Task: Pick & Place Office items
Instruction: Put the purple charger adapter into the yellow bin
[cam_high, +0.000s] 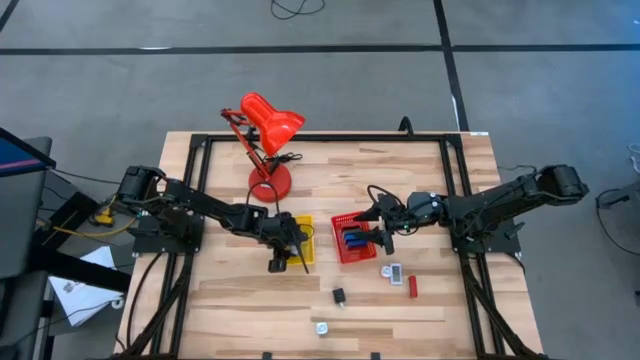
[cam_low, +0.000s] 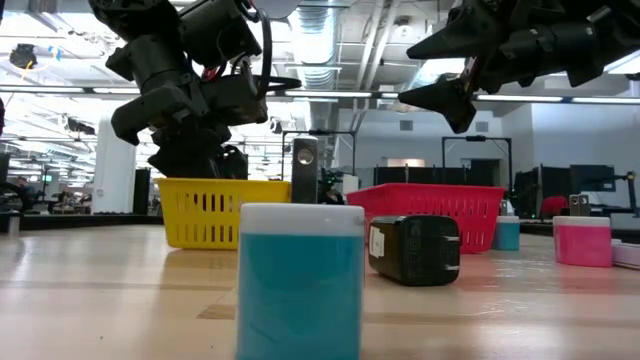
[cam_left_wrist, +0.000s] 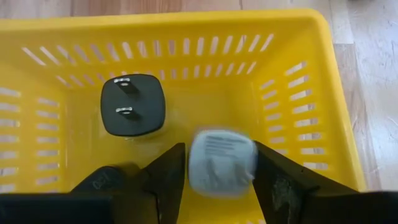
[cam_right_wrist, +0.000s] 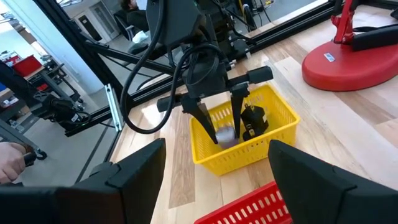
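Note:
My left gripper (cam_left_wrist: 221, 155) points down into the yellow tray (cam_left_wrist: 298, 43), also seen from the right wrist as the yellow tray (cam_right_wrist: 273, 134). A silvery-white block (cam_left_wrist: 222, 163) shows blurred between its parted fingers, low over the tray's floor. On that floor lie a black plug piece (cam_left_wrist: 132, 104) and another black piece (cam_left_wrist: 106, 180). My right gripper (cam_high: 385, 235) hovers open and empty above the red tray (cam_high: 340, 222), which holds blue pieces (cam_high: 354, 241). More office items lie on the table: a black one (cam_high: 339, 295), three whitish ones (cam_high: 320, 326) (cam_high: 393, 270) and a red one (cam_high: 411, 286). My left gripper's fingers (cam_left_wrist: 171, 174) stand on either side of the silvery-white block's two flanks, coming from above and slanting down into the yellow tray. The block is blurred while the fingers are sharp; I cannot tell whether they touch it.
A big red desk lamp (cam_high: 268, 140) stands on the table behind the two trays. A black frame (cam_high: 320, 138) runs around the work area. Bare wood lies along the near edge, between and around the loose pieces.

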